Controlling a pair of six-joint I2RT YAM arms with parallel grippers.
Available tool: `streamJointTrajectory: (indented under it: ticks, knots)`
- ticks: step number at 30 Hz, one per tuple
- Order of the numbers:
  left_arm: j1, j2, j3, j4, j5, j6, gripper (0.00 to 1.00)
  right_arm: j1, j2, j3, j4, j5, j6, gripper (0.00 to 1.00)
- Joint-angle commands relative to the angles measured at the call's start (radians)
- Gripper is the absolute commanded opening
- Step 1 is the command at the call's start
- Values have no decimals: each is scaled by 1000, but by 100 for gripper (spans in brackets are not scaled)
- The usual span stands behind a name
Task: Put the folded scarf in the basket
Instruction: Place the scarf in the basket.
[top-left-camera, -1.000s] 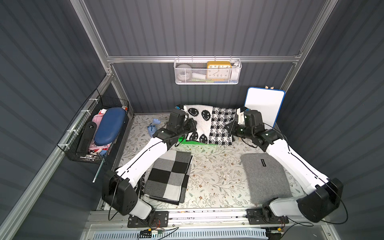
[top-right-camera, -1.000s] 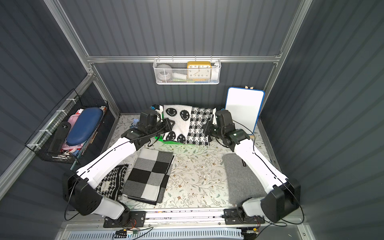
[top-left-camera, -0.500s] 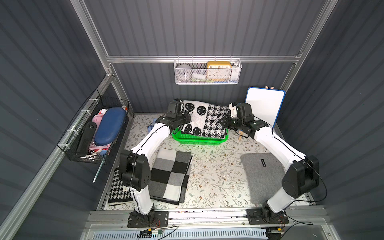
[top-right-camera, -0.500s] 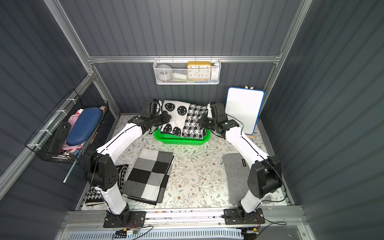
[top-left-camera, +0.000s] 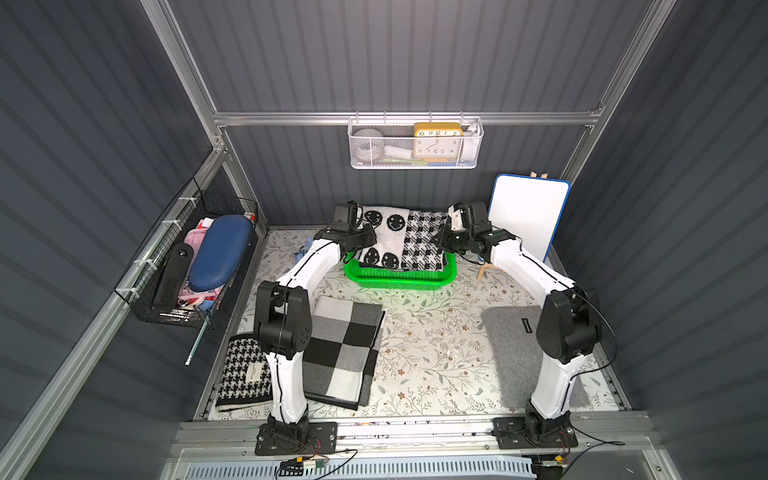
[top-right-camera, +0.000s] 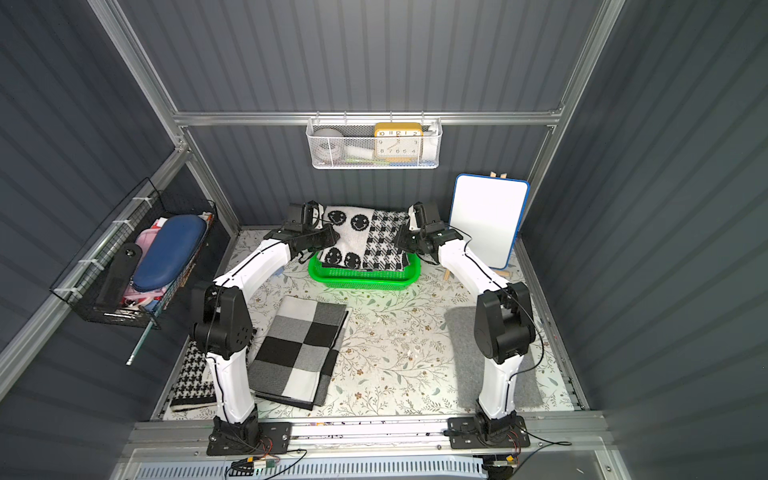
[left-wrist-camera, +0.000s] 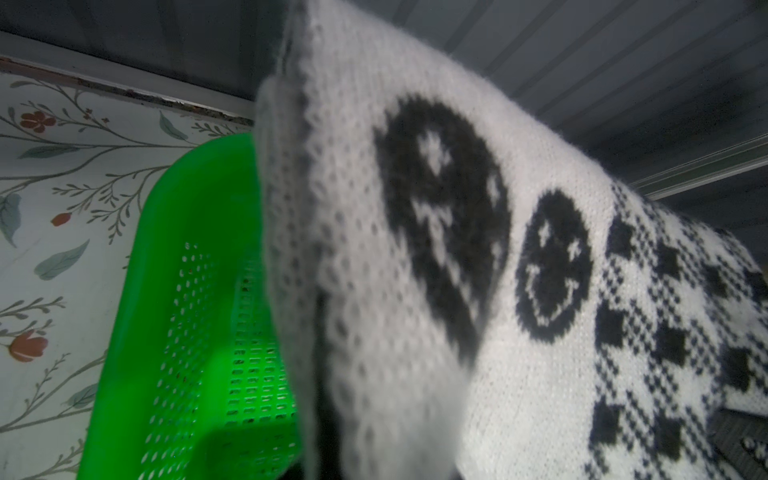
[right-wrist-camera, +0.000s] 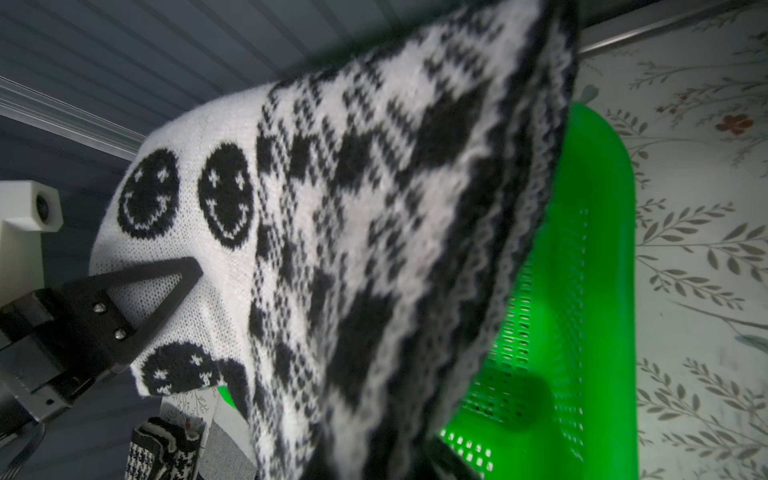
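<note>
The folded scarf (top-left-camera: 401, 239) (top-right-camera: 365, 241) is white knit with black smiley faces on one half and a black check on the other. It hangs stretched between both grippers over the bright green basket (top-left-camera: 399, 279) (top-right-camera: 361, 279) at the back of the table, tilted, with its near edge dipping inside the rim. My left gripper (top-left-camera: 365, 239) (top-right-camera: 328, 239) is shut on the smiley end. At the checked end my right gripper (top-left-camera: 440, 241) (top-right-camera: 401, 242) is shut too. In the wrist views the scarf (left-wrist-camera: 415, 249) (right-wrist-camera: 353, 208) hides each gripper's own jaws beside the basket (left-wrist-camera: 174, 291) (right-wrist-camera: 582, 291).
A grey and black checked cloth (top-left-camera: 345, 353) and a houndstooth cloth (top-left-camera: 243, 374) lie front left. A grey felt mat (top-left-camera: 523, 353) lies front right. A whiteboard (top-left-camera: 528, 220) leans at the back right. A white wire basket (top-left-camera: 415, 145) and a black wire basket (top-left-camera: 195, 266) hang on the walls.
Both arms carried the scarf away toward the back wall and down over the green basket, whose front rim has come into view. Both grips stayed shut.
</note>
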Motion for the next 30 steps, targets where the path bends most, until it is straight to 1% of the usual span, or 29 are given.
streamJointTrajectory:
  ticks: [1,2,4,7,14,16,17,19,20,21,22,23,24,26,28,30]
  knots:
    - [20,49,27,44,27,56,0,-6,23,33,-34,18,-36,0]
    - [21,59,25,49,31,60,0,-6,31,33,-37,17,-38,0]
    - [20,80,21,63,45,67,0,-6,45,35,-49,57,-46,0]
    - [21,115,26,66,50,66,0,-7,69,31,-52,71,-47,0]
    - [22,141,6,80,14,62,0,-6,163,87,-74,87,-40,0]
    - [23,144,6,84,24,56,3,-6,180,104,-85,92,-35,3]
    - [23,145,6,89,29,55,6,-6,183,108,-87,92,-34,4]
    - [24,146,7,96,45,54,17,-5,185,110,-90,92,-30,10]
    - [24,147,10,94,54,55,23,-6,186,112,-92,90,-30,13]
    - [24,144,8,94,60,55,33,-5,185,116,-99,91,-30,17]
    - [23,141,6,95,65,55,43,-6,182,120,-103,93,-29,20]
    - [24,135,1,94,63,57,62,-5,181,123,-109,93,-31,28]
    - [24,128,-2,93,59,56,77,-5,177,124,-113,93,-35,34]
    - [23,110,0,81,57,58,89,-4,168,131,-115,92,-34,44]
    - [23,80,6,77,71,58,99,-3,157,135,-152,83,-34,48]
    - [23,46,16,78,104,55,99,1,141,141,-167,82,-35,54]
